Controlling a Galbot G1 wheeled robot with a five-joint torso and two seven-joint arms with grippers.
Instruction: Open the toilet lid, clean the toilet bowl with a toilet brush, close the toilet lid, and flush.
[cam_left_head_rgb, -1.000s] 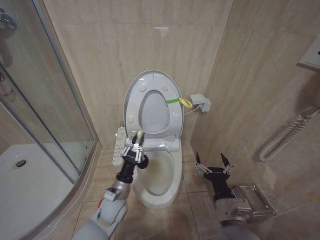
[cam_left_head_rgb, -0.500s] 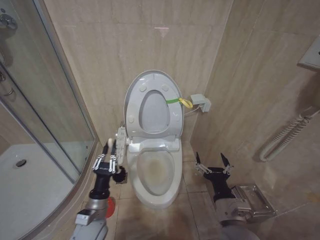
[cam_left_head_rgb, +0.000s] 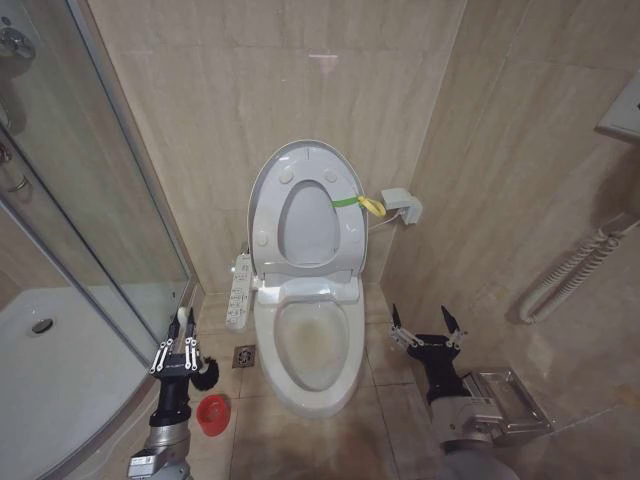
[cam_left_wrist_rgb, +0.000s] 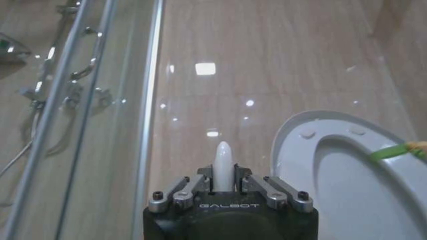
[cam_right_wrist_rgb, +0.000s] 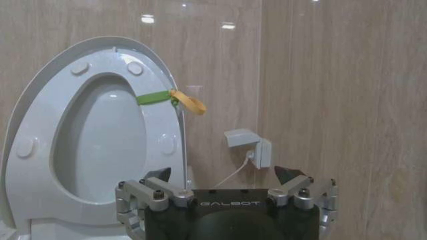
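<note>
**Ana:** Where is the toilet brush (cam_left_head_rgb: 186, 336) now?

**Me:** Low in the left of the head picture. My left gripper (cam_left_head_rgb: 179, 348) has its fingers clenched on the thin white handle. The dark bristle end sits just right of the fingers, right above the red cup holder (cam_left_head_rgb: 212, 414) on the floor.

**Ana:** How will it handle?

**Me:** I think it is light and stiff, but the stick is smooth and may slip or turn. I am holding it high on the stick, with the tip poking up past the fingers in the left wrist picture. That feels like a good place to hold.

**Ana:** And the toilet?

**Me:** The toilet lid (cam_left_head_rgb: 300, 170) stands up against the wall in the middle of the frame, with a green-yellow band (cam_left_head_rgb: 345, 201) on its right edge. The toilet bowl (cam_left_head_rgb: 308, 345) below is open, with yellow stains inside.

**Ana:** Your other arm?

**Me:** The right gripper (cam_left_head_rgb: 425, 323) waits at lower right, fingers spread apart, holding nothing.

**Ana:** The room?

**Me:** Shiny tan tiles on the floor (cam_left_head_rgb: 380, 370), maybe slippery. A glass shower door (cam_left_head_rgb: 90, 200) is at the left, close to my left arm.
</note>
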